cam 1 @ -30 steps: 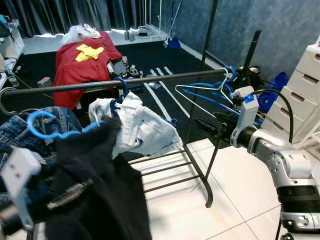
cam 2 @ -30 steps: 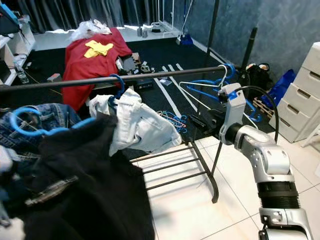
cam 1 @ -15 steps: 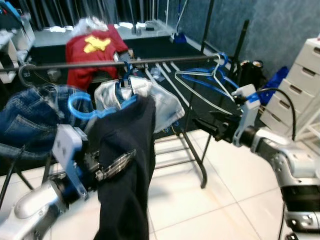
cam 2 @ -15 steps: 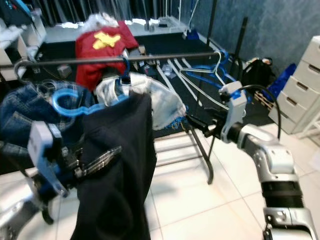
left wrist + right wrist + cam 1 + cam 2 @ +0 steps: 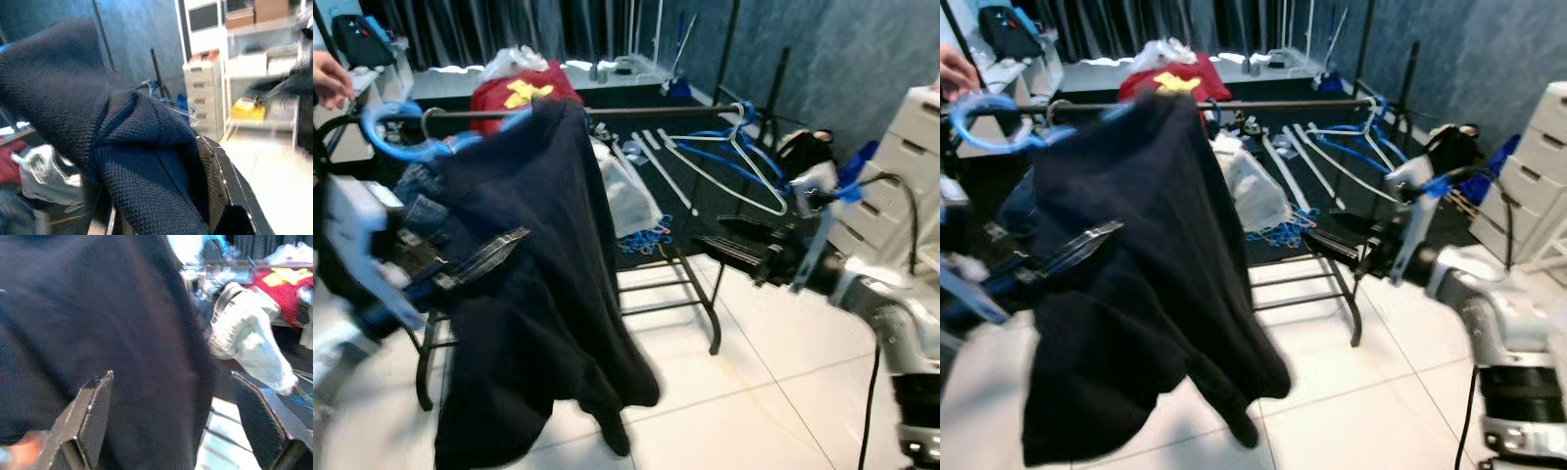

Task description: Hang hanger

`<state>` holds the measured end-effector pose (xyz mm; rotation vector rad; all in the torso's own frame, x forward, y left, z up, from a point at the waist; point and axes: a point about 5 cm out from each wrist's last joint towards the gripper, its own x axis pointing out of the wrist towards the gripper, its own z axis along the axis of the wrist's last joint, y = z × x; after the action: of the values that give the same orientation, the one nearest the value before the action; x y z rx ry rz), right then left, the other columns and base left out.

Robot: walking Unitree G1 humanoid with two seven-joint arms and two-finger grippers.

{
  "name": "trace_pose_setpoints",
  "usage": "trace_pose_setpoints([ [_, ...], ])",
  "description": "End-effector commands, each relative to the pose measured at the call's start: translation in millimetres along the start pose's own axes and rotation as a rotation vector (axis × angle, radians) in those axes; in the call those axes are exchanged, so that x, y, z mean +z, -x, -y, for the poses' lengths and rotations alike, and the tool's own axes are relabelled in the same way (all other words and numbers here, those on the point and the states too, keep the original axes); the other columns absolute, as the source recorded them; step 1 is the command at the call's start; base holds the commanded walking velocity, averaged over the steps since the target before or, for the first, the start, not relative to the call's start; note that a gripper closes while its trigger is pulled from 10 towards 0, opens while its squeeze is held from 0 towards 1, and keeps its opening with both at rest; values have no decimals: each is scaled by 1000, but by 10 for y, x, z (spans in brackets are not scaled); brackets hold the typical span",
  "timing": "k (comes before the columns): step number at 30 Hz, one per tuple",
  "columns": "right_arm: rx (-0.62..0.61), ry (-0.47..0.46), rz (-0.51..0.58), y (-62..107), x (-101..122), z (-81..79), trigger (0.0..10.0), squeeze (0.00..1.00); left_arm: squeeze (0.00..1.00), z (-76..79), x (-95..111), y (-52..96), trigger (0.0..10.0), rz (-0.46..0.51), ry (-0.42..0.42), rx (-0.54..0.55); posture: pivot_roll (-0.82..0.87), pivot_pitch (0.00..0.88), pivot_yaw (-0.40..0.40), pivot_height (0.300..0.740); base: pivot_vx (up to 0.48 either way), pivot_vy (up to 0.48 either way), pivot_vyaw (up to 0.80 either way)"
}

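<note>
**A:** Status on the hanger at that frame?

**B:** I had the blue hanger [image 5: 396,137] raised to the level of the rack rail [image 5: 636,112], in front of the rail's left part. Its hook loop sat near the rail's left end; I couldn't tell if it was over the rail. A black garment [image 5: 533,284] was draped on it and hung down in front of the rack, covering most of the rail's left part.

**A:** Left gripper?

**B:** Left gripper [image 5: 475,257] was against the garment's front, below the rail. Fingers were pressed together, pinching the black cloth. Left wrist view showed dark knit fabric [image 5: 146,161] bunched right at the finger.

**A:** Right?

**B:** Right gripper [image 5: 729,247] was held out under the rail's right end, near the rack's upright. Both fingers [image 5: 90,416] were spread wide, nothing between them, pointing at the black garment.

**A:** Anything else on the rail?

**B:** Empty blue and white hangers [image 5: 729,162] hung at the right end. A white garment [image 5: 628,196] hung mid-rail behind the black one. A person's hand [image 5: 331,78] was above the blue hanger, left of the rail.
</note>
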<state>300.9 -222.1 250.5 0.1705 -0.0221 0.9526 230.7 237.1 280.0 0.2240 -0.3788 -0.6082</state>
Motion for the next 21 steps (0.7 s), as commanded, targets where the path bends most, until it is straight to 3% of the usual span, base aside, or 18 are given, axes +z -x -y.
trace_pose_setpoints([
  [1,71,-26,68,75,110,-45,10000,0,0,-232,114,6,10000,-39,-190,82,-166,0,-48,740,0,0,0],
  [3,71,-26,68,75,110,-45,10000,0,0,-232,114,6,10000,-39,-190,82,-166,0,-48,740,0,0,0],
  [4,74,-35,102,105,151,-22,10000,0,0,-423,100,-144,10000,-77,-231,281,-150,0,-52,740,0,0,0],
  [6,74,-35,102,105,151,-22,10000,0,0,-423,100,-144,10000,-77,-231,281,-150,0,-52,740,0,0,0],
  [7,69,-40,120,97,165,-4,10000,0,0,-439,109,-318,10000,-3,-155,374,-156,0,-52,740,0,0,0],
  [9,69,-40,120,97,165,-4,10000,0,0,-439,109,-318,10000,-3,-155,374,-156,0,-52,740,0,0,0],
  [10,68,-48,126,63,154,-1,10000,0,0,-362,77,-512,10000,99,39,413,-157,0,-52,740,0,0,0],
  [12,68,-48,126,63,154,-1,10000,0,0,-362,77,-512,10000,99,39,413,-157,0,-52,740,0,0,0],
  [13,81,-48,103,29,107,-19,10000,0,0,-161,24,-710,10000,91,23,305,-169,0,-48,740,0,0,0],
  [15,81,-48,103,29,107,-19,10000,0,0,-161,24,-710,10000,91,23,305,-169,0,-48,740,0,0,0],
  [16,93,-42,77,17,67,-39,10000,0,0,-4,-26,-772,10000,69,-46,153,-172,0,-45,740,0,0,0],
  [17,101,-33,51,59,56,-44,10000,0,0,-6,-50,-690,10000,9,-164,3,-183,0,-36,740,0,0,0],
  [19,101,-33,51,59,56,-44,10000,0,0,-6,-50,-690,10000,9,-164,3,-183,0,-36,740,0,0,0],
  [20,103,-20,31,124,69,-37,10000,0,0,-58,-19,-558,10000,-51,-229,-129,-183,0,-33,740,0,0,0],
  [21,103,-20,31,124,69,-37,10000,0,0,-58,-19,-558,10000,-51,-229,-129,-183,0,-33,740,0,0,0],
])
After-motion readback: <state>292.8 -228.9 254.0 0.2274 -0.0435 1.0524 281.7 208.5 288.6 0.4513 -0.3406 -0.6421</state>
